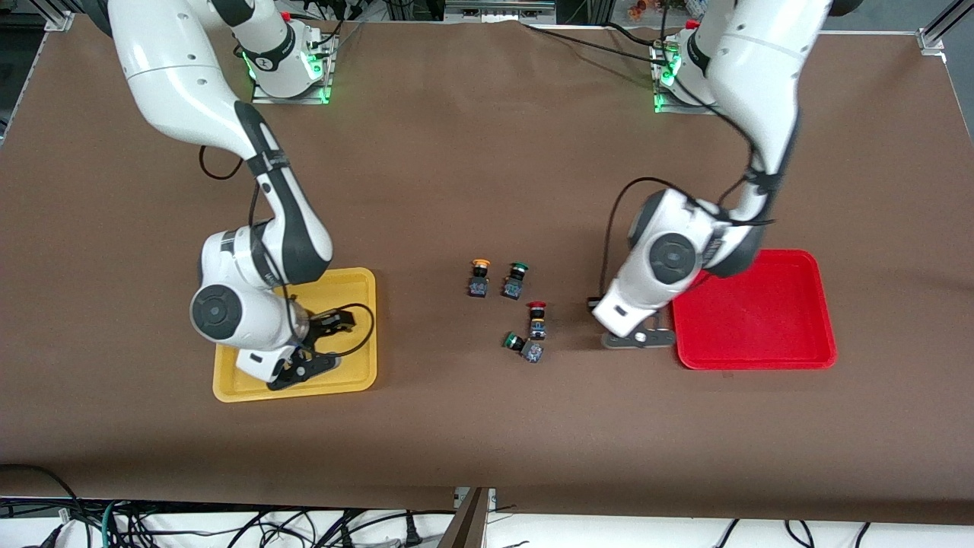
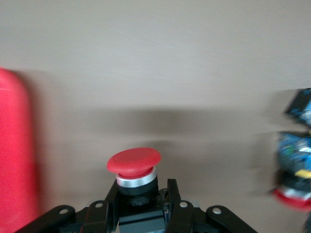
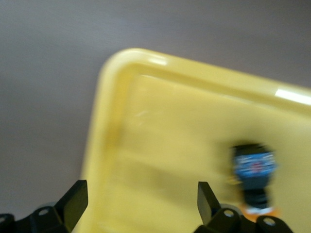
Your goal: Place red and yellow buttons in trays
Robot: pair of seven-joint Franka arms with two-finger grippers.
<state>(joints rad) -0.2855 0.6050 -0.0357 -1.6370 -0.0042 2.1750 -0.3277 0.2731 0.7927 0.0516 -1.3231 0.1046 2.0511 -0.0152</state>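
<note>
The left gripper is low over the brown table cover, just beside the shallow red plastic tray on the side toward the table's middle. Its black fingers are closed against the black body of a red-capped push-button switch, cap pointing sideways.

The right gripper is over the shallow yellow plastic tray at the right arm's end of the table. Its fingers stand wide apart with nothing between them. A yellow-orange-capped switch lies in the yellow tray beside that gripper; only the right wrist view shows it.

Four switches sit on the cover between the trays. A yellow-orange-capped switch and a green-capped switch lie side by side, farther from the front camera. A second red-capped switch lies nearer to it. A second green-capped switch lies on its side, nearest the camera, just beside that red-capped one.
</note>
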